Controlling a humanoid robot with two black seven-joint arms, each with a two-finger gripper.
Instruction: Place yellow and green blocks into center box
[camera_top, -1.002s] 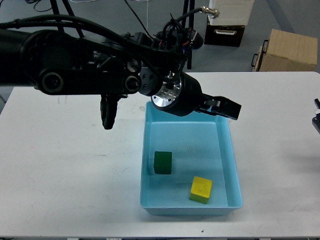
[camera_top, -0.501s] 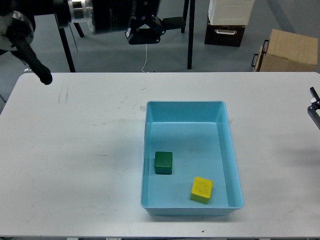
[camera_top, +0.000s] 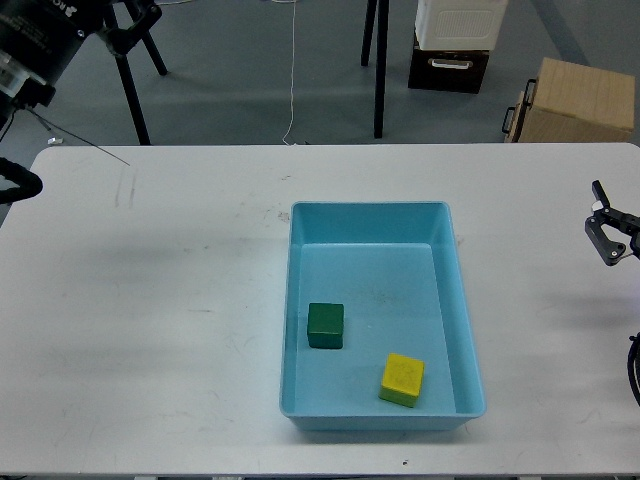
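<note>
A light blue box (camera_top: 466, 330) sits in the middle of the white table. Inside it, a green block (camera_top: 325, 325) lies at the left and a yellow block (camera_top: 402, 379) lies at the front right; both rest flat on the box floor, apart from each other. My left arm is pulled back to the top left corner; its gripper (camera_top: 135, 14) is dark, cut off by the edge and far from the box. My right gripper (camera_top: 602, 222) pokes in at the right edge, above the table, open and empty, well right of the box.
The white table (camera_top: 150, 320) spans the view. Behind its far edge stand a black tripod (camera_top: 378, 60), a white-and-dark case (camera_top: 455, 45) and a wooden cabinet (camera_top: 580, 100) on the floor. A thin cable (camera_top: 90, 150) crosses the table's far left corner.
My left arm has swung away from above the box to the top left corner. My right gripper has come a little further in from the right edge. The blocks have not moved.
</note>
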